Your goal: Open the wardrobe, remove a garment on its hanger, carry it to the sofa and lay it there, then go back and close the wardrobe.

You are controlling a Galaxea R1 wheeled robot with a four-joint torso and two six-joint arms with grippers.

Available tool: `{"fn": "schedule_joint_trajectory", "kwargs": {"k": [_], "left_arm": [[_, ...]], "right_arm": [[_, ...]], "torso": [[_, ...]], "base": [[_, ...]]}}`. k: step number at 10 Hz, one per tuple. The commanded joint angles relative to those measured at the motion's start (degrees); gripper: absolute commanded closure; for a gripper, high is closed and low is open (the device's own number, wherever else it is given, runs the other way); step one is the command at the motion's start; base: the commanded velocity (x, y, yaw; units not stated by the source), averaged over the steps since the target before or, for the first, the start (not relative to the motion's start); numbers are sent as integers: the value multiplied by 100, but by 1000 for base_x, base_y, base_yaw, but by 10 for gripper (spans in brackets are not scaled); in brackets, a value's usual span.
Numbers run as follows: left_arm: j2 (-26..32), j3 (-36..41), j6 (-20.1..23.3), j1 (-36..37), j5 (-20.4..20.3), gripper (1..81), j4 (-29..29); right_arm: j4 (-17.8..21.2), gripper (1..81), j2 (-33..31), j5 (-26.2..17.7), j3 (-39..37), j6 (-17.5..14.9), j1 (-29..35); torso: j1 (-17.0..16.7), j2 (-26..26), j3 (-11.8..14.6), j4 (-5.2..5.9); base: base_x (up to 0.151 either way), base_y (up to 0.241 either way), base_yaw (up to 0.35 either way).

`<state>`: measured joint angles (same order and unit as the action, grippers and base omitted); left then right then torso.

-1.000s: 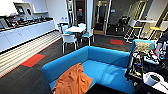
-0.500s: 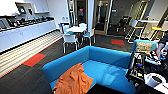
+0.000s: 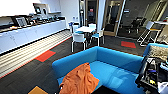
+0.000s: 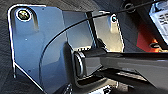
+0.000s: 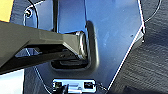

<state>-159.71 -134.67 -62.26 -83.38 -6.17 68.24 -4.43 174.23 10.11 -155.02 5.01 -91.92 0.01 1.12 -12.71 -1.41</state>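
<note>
Head view: crumpled bright orange garment point(image 3: 79, 81) on the large blue upholstered sofa point(image 3: 117, 67), end effector states impossible to tell.

Our head camera has swung slightly, so the sofa point(image 3: 112, 67) with the garment point(image 3: 78, 81) on its seat sits a touch differently in our view.

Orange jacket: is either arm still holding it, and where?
Neither arm is holding it in the wrist views. The orange jacket lies draped over the blue sofa, with no arm touching it in the head view.

White table point(image 3: 85, 29) with white chairs point(image 3: 79, 39) beyond; long counter point(image 3: 30, 31) along wall; red carpet tile point(image 3: 45, 55)
</note>
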Motion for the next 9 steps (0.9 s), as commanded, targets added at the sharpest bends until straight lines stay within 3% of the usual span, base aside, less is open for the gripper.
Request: {"fn": "schedule_joint_trajectory", "kwargs": {"k": [1,6,9], "left_arm": [[123,63,12,99,151,10,101],[141,-332,3,89,116,10,137],[149,-560,3,98,116,10,49]], "right_arm": [[-15,10,-114,-351,8,44,98],[3,10,-386,-343,-97,70,186],[3,10,-404,-360,-282,315,274]], "torso": [[0,0,0,0],[0,0,0,0],[0,0,0,0]], "base": [[0,0,271],[0,0,290],[0,0,296]]}}
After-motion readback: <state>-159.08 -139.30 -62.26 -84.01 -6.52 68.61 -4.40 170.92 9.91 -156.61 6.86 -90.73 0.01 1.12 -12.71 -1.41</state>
